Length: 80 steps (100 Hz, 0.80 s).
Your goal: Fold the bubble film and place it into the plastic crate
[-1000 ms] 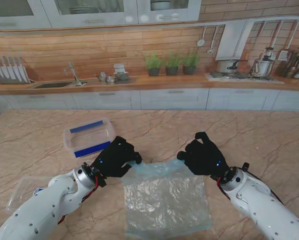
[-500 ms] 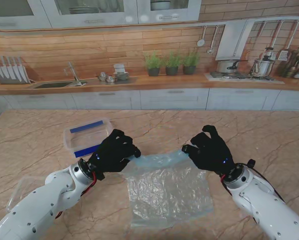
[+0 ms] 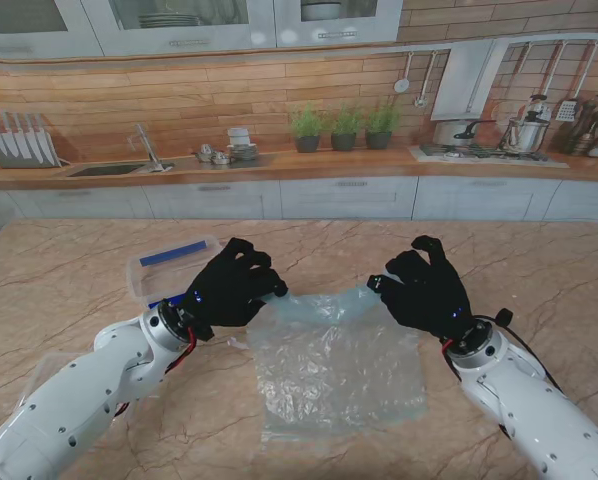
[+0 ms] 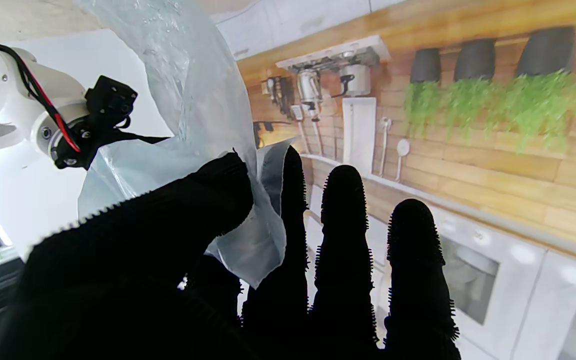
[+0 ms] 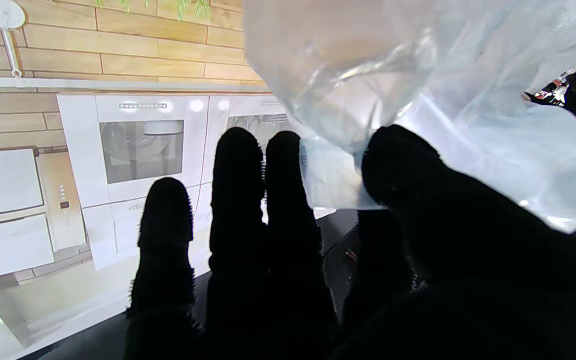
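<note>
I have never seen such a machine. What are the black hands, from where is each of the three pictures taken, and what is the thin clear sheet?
It is a robot with two white arms ending in black-gloved five-finger hands. The wide picture comes from a camera on its stand, looking down at a marble table. The other two come from cameras on each wrist, looking along the fingers, so they appear upside down. The sheet is bubble film. The left hand and right hand each pinch one far corner between thumb and fingers, lifting that edge. Beside the left hand stands a clear plastic crate with blue parts.
</note>
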{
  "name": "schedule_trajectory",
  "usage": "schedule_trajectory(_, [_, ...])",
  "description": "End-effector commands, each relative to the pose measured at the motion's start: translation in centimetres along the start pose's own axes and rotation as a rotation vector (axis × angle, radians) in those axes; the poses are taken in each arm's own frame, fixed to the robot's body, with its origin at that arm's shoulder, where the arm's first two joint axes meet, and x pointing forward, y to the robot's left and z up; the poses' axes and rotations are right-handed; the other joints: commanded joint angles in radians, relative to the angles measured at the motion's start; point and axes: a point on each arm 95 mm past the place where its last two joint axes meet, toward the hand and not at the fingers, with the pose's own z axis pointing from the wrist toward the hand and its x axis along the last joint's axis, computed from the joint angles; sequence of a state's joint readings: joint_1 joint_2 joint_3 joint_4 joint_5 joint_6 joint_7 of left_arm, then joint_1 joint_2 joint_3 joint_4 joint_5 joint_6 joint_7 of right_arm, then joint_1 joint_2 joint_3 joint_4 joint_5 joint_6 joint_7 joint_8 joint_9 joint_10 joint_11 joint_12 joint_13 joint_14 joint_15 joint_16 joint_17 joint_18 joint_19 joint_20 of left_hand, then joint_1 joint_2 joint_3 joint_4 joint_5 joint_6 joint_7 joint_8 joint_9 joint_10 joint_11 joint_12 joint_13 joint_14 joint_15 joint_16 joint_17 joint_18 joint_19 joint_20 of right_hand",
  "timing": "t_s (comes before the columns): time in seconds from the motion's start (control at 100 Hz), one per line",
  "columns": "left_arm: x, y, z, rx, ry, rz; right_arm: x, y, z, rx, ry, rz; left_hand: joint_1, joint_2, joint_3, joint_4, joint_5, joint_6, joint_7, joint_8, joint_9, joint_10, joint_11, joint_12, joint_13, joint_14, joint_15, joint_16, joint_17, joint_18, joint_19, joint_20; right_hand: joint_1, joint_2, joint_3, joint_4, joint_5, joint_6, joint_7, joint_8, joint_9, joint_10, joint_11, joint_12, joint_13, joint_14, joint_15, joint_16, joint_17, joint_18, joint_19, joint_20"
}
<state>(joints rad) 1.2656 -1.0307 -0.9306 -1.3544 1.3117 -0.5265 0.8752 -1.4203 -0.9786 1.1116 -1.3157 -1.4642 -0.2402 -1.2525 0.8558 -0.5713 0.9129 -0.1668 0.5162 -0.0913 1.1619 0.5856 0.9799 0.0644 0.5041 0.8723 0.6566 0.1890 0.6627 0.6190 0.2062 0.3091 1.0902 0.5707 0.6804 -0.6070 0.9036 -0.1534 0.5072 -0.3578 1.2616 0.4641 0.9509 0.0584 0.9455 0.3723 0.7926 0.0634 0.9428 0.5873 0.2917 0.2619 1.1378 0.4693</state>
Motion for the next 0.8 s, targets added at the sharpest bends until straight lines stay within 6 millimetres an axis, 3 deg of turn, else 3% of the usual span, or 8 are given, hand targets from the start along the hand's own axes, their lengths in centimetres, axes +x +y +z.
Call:
schedule_trajectory(0.0, [-0.2,-0.8,1.0,0.026,0.017,0.017,-0.3,0.3,0.5,-0.024,-0.007,-0.013,0.003,0.02,-0.003,-0.012,-0.039,-0.021,0.041,0.009,-0.033,-0.024,0.016,0.008,-0.024,-0.019,0.008,0.013,-0.001,-0.023,0.0,-0.009,0.018,0.054,-0.007,0.018,-0.028,-0.005,0.042,0.014,-0.018,0.028,0.03,0.012,-0.036,-0.003,0.018,0.005,-0.022,-0.005,0.028,-0.023])
schedule_trajectory(0.42, [-1.4,-1.6,2.7,0.08,0.003,0.039,-2.1,0.4,0.6,-0.05,-0.038,-0.055,0.02,0.051,-0.048,-0.008,-0.069,-0.018,0.047,0.01,-0.06,-0.026,0.027,0.005,-0.045,-0.026,0.012,0.012,-0.011,-0.039,0.0,-0.01,0.017,0.073,-0.022,0.021,-0.051,-0.012,0.048,0.022,-0.055,0.03,0.027,0.016,-0.067,-0.008,0.012,-0.001,-0.038,-0.014,0.028,-0.026])
schedule_trajectory(0.61, [-0.7,-1.0,1.9,0.087,0.014,0.027,-1.7,0.1,-0.6,-0.027,-0.04,-0.06,0.022,0.05,-0.054,-0.008,-0.07,-0.02,0.055,0.009,-0.06,-0.029,0.034,0.002,-0.045,-0.027,0.017,0.012,-0.014,-0.041,0.002,-0.009,0.013,0.081,-0.029,0.022,-0.061,-0.021,0.052,0.025,-0.082,0.035,0.025,0.02,-0.087,-0.009,0.008,-0.005,-0.045,-0.016,0.029,-0.027])
schedule_trajectory(0.79, [0.9,0.4,0.4,0.012,0.07,-0.012,-0.4,-0.1,-2.9,0.063,-0.006,-0.057,0.013,0.034,-0.03,-0.014,-0.06,-0.024,0.061,0.003,-0.055,-0.031,0.041,-0.008,-0.04,-0.027,0.018,0.008,-0.014,-0.034,0.0,-0.01,0.007,0.071,-0.025,0.023,-0.052,-0.033,0.05,0.022,-0.098,0.037,0.02,0.02,-0.099,-0.01,0.002,-0.01,-0.049,-0.018,0.026,-0.029])
